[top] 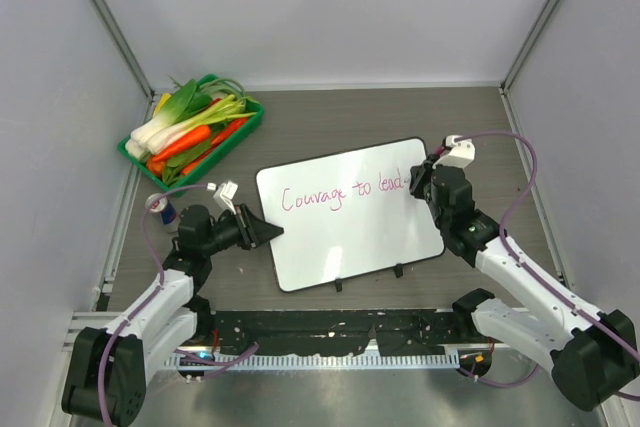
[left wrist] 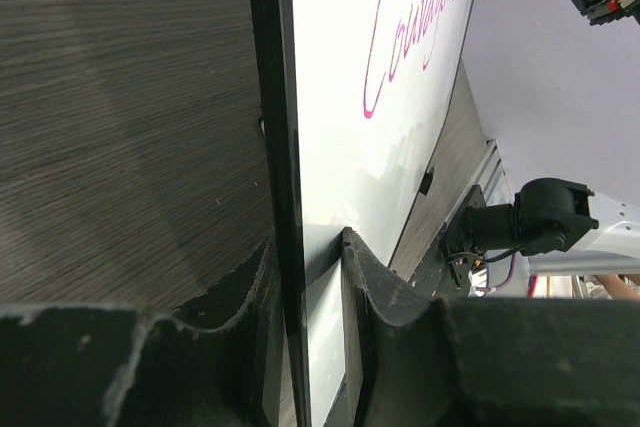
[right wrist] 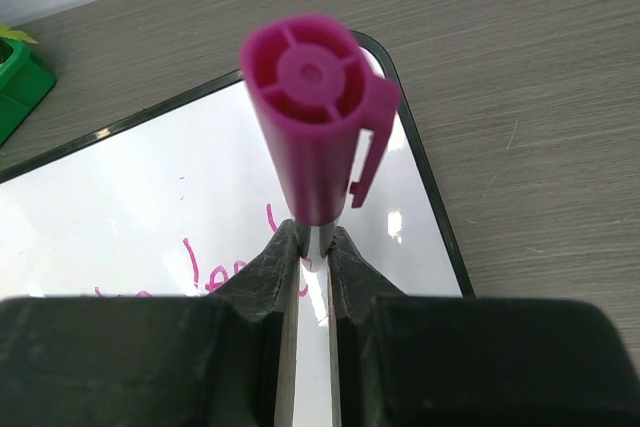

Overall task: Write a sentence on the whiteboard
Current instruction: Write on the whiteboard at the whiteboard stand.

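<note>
Overhead and wrist views of a two-arm writing setup. The whiteboard (top: 350, 237) is propped up at a slope above the table (top: 350, 117), just ahead of both arm bases, with its long axis running left to right and slightly tilted, its two clips on the near long edge. The left gripper (top: 262, 230) is pinching the board's left short edge; in the left wrist view the black frame is sitting between its nearly closed fingers (left wrist: 365, 277), so this arm is judged to be steadying the board. The right gripper (right wrist: 313, 247) is clamping a magenta marker (right wrist: 315, 137) that is pointing down at the board, its capped rear end facing the wrist camera; the tip is hidden under the fingers, so contact with the surface cannot be told. The sentence (top: 340, 194) is running along the board's long axis in its far half, reading roughly "Courage to lead", and its last strokes are ending just beside the right gripper. The deciding relation is lateral: the unwritten strip is lying to the right of the marker, between the last letter and the right frame, and it is narrow. The right arm is much the nearer.
</note>
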Robot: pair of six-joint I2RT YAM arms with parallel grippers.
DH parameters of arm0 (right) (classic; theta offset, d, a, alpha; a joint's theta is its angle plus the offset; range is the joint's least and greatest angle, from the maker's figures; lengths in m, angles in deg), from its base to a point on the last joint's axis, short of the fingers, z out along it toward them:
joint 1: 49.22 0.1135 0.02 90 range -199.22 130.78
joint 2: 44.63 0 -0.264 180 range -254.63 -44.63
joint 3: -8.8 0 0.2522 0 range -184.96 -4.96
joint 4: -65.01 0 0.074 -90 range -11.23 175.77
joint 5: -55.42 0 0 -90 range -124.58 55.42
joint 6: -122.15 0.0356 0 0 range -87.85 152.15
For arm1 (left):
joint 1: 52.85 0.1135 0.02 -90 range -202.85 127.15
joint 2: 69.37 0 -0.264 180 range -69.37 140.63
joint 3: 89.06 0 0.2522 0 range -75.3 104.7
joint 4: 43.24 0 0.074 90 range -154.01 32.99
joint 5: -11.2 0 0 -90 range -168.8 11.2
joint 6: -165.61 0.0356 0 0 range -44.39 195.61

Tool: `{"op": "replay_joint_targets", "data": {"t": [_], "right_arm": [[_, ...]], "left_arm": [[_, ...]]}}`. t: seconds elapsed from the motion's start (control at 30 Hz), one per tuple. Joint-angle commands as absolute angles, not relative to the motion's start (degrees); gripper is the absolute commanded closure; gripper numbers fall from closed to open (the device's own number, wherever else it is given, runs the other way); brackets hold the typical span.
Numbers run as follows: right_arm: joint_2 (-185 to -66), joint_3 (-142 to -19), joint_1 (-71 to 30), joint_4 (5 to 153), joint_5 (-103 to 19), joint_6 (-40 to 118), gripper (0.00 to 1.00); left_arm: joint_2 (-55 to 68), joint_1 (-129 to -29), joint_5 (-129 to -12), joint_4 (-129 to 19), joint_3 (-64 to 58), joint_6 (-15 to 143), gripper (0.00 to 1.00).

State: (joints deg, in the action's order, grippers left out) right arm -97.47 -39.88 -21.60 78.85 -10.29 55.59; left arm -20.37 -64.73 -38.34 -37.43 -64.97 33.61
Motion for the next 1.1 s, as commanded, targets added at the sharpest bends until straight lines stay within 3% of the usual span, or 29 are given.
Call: {"op": "replay_joint_targets", "data": {"t": [0.0, 1.07], "right_arm": [[-95.96, -39.24, -21.79, 81.14, -10.50, 56.23, 0.99], [-98.42, -43.63, -21.79, 79.39, -5.31, 56.14, 0.98]], "left_arm": [[-20.32, -64.71, -39.25, -36.00, -64.93, 35.88, 1.00], [-20.41, -64.62, -39.52, -36.09, -64.93, 35.88, 1.00]]}}
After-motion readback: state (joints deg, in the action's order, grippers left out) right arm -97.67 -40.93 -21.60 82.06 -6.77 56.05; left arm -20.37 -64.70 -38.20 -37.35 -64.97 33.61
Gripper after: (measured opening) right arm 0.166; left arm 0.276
